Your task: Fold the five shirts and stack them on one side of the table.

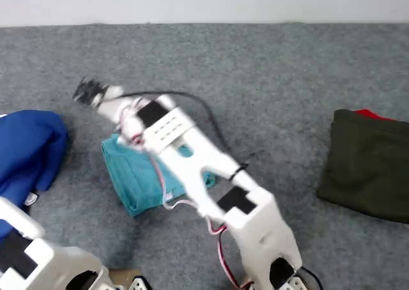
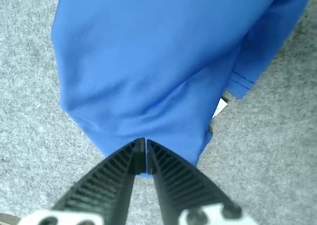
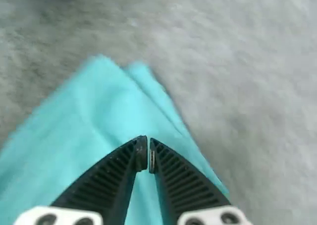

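Presently a folded teal cotton shirt [image 1: 128, 175] is lying left of centre in the high view. A loose blue shirt [image 1: 29, 146] is lying at the left edge, and a folded dark green shirt [image 1: 367, 165] is covering a red one [image 1: 370, 114] at the right. The right gripper [image 3: 147, 153] is hanging over the teal shirt and the left gripper [image 2: 145, 150] over the blue one, both with jaws pressed together and holding nothing, above the grey felt table [image 1: 268, 73].

The place looks like a robotics lab or test bench, not a home. The right arm [image 1: 211, 168] and left arm [image 1: 38, 258], both in bare white plastic shells, stand at the near edge of a table [image 1: 287, 66] covered in grey felt-like cloth. Red and white wires [image 1: 220, 251] and a black cable [image 1: 208, 114] run loose along the right arm. Behind the table is a plain white wall [image 1: 204, 2]. A folded dark shirt [image 1: 367, 165] and a bunched blue shirt [image 1: 32, 149] lie on the grey.
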{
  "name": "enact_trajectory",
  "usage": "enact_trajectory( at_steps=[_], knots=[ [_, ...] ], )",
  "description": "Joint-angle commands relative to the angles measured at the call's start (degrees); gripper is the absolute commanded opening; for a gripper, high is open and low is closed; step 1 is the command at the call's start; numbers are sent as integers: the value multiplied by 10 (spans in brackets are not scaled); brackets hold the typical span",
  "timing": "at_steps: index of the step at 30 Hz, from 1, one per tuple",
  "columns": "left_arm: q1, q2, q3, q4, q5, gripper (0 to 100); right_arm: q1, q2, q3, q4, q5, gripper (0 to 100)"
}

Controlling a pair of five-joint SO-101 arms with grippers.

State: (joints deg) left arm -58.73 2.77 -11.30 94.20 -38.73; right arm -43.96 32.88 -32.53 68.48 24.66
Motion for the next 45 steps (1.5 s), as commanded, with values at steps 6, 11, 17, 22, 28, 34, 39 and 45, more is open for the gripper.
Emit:
enact_trajectory(
  at_steps=[6,11,17,22,28,34,39,45],
  knots=[
    [9,-36,-20,10,2,16,120,-8,-33,51,1,11],
    [19,-36,-20,14,2,16,165,95,-36,22,34,9],
    [17,-36,-20,14,2,16,220,128,-36,-24,58,9],
    [21,-36,-20,14,2,16,204,77,-36,11,55,9],
    [21,-36,-20,14,2,16,123,-2,-36,29,55,9],
    [16,-36,-21,14,1,16,32,-42,-36,105,55,9],
    [7,-37,-22,13,1,16,5,-48,-36,228,33,9],
    [10,-36,-22,11,1,16,-33,-13,-28,288,-26,9]
  ],
)
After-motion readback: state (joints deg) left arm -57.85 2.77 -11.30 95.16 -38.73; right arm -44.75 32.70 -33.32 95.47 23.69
